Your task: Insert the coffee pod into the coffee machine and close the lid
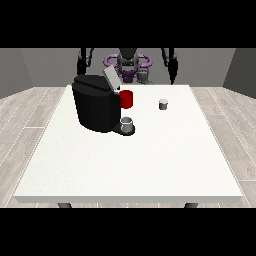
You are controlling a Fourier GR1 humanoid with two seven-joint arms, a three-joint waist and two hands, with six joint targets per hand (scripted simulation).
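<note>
Hands first, front view, the only one: hand at the view's left (80, 66) hangs by the robot's side at approx 11 o'clock from table centre, hand at the view's right (173, 70) at approx 1 o'clock. Both sit behind the far table edge, well apart from everything on it. Can't tell whether fingers are open or curled on either; neither holds anything visible.

Task items: pod (163, 104), small and grey w/ a white top, stands upright on the table (125, 165) at approx 1 o'clock, right of the machine and apart from it. Machine (96, 102), black, sits at approx 10–11 o'clock. Its lid (111, 78) is tipped up and open, so the slot looks ready.

Step, by my read: very start. Pod not picked, nothing inserted, lid not closed. Next move prob. calls for the hand at the view's right, the nearer one, to reach fwd over the far edge, come down on the pod and take it w/out knocking it, then carry it toward 10 o'clock to the open top.

Count: 1 pod, 1 machine, 1 lid, 1 red pod holder on the machine at its 3 o'clock, 1 grey cup (127, 124) on the machine's base, 2 hands, 1 table.
</note>
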